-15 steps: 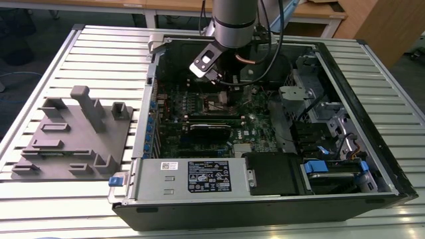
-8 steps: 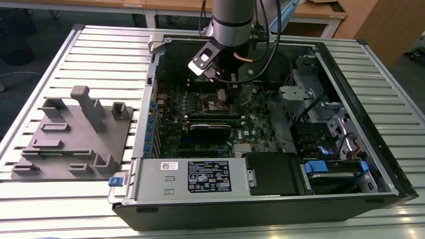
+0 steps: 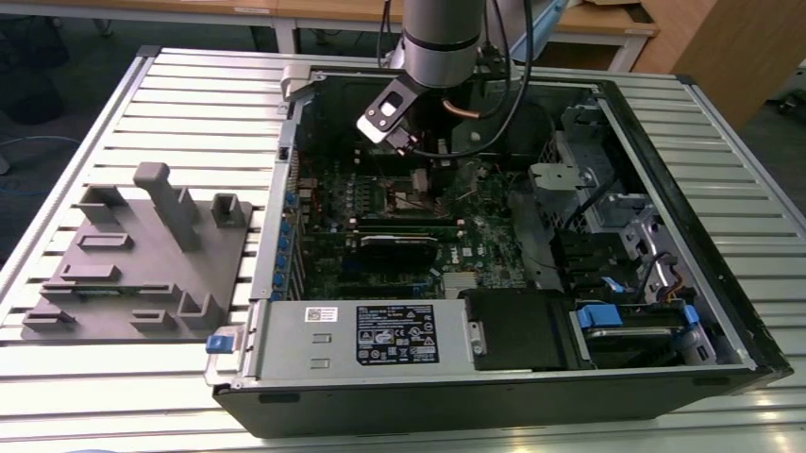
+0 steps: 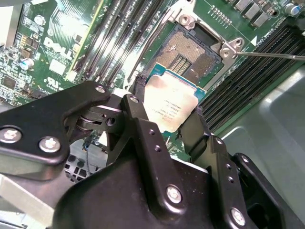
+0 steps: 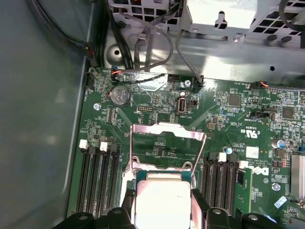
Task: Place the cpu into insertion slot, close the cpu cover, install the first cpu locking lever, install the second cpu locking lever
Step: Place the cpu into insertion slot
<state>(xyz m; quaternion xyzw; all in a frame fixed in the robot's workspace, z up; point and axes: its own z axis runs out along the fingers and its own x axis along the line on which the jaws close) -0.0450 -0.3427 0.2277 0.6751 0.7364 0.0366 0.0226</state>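
Silver-topped flat square cpu [image 4: 169, 106], clenched by its edges in the black two-finger end effector [image 4: 167, 113], near the dark square insertion slot [image 4: 191, 51].
The slot stood empty, its silvery hinged cpu cover [image 5: 167, 130] raised; seating likely wanted a level, corner-matched, forceless descent. The open black computer case [image 3: 504, 401] held a green motherboard [image 5: 228, 119].

An open computer case [image 3: 504, 401] sits on the slatted surface [image 3: 189, 104], with a grey moulded fixture [image 3: 139, 274] just beside it.
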